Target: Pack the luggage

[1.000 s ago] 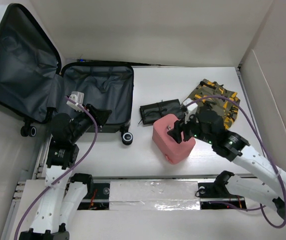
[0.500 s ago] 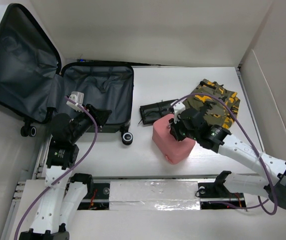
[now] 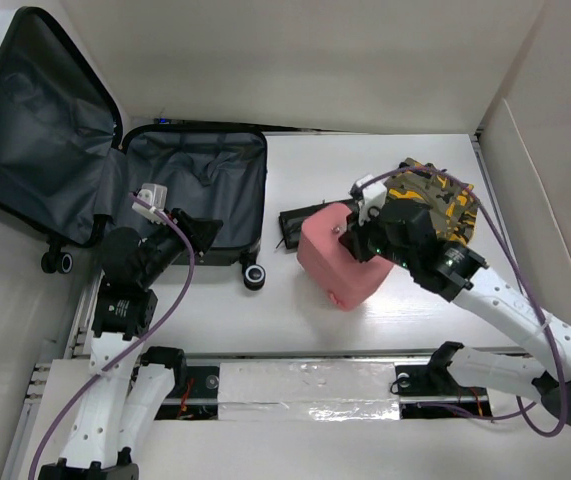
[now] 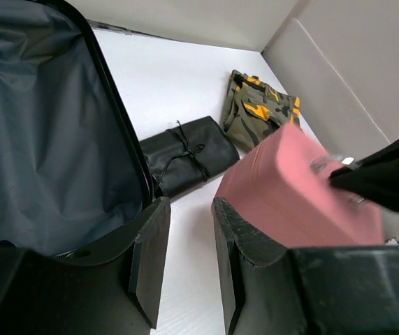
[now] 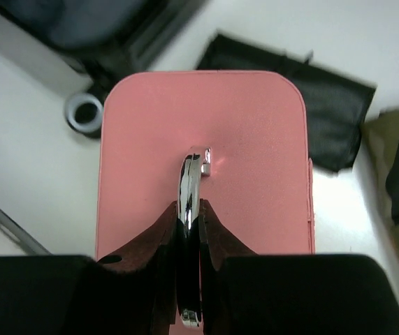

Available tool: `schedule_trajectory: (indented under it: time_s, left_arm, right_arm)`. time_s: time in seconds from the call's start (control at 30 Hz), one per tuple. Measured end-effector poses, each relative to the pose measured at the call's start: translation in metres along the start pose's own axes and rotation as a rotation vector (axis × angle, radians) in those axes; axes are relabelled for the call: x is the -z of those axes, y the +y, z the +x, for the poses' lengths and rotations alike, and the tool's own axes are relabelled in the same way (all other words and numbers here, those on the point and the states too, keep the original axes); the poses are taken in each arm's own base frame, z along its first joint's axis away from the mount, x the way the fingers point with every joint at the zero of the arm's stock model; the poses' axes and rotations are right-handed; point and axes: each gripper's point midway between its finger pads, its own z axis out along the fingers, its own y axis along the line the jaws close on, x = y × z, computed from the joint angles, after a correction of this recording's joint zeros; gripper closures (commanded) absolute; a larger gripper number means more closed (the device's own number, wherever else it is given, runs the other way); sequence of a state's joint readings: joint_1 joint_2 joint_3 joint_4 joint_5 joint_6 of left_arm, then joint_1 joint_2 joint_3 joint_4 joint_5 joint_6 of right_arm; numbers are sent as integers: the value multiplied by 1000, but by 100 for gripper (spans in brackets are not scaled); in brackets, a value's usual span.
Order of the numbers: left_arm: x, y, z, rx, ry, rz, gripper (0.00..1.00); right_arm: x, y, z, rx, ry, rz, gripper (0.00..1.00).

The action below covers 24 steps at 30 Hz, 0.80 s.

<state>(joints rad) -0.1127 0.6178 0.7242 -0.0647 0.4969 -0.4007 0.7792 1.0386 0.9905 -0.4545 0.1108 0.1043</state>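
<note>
The luggage lies open at the left, with dark grey lining and its lid propped back; it also shows in the left wrist view. My right gripper is shut on the shiny handle of the pink case and holds it lifted off the table, right of the luggage. In the right wrist view my right gripper pinches the handle above the case's pink top. My left gripper is open and empty at the luggage's near edge.
A black rolled pouch lies between the luggage and the pink case. A camouflage garment lies at the back right. A luggage wheel sticks out by the near corner. White walls border the table at the back and right.
My right gripper has closed on the pink case's handle and lifted the case, carrying it slightly toward the back. The left arm has not moved.
</note>
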Motion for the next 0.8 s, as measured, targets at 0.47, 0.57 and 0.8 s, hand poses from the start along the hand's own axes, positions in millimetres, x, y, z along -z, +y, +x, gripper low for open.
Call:
schedule_trajectory:
  time_s: [0.47,0.57,0.8]
  left_arm:
    - [15,16,-29,27,-109,-172,80]
    - [20,16,-38,33,-146,-203,80]
    - [21,17,-36,40,-145,-220,80]
  right_arm:
    - [-90,43,-253,-69,-490,-224,100]
    - [-153,52,-275,-101,-501,-274,100]
    - [-277,73,-286,-139,-592,-358,100]
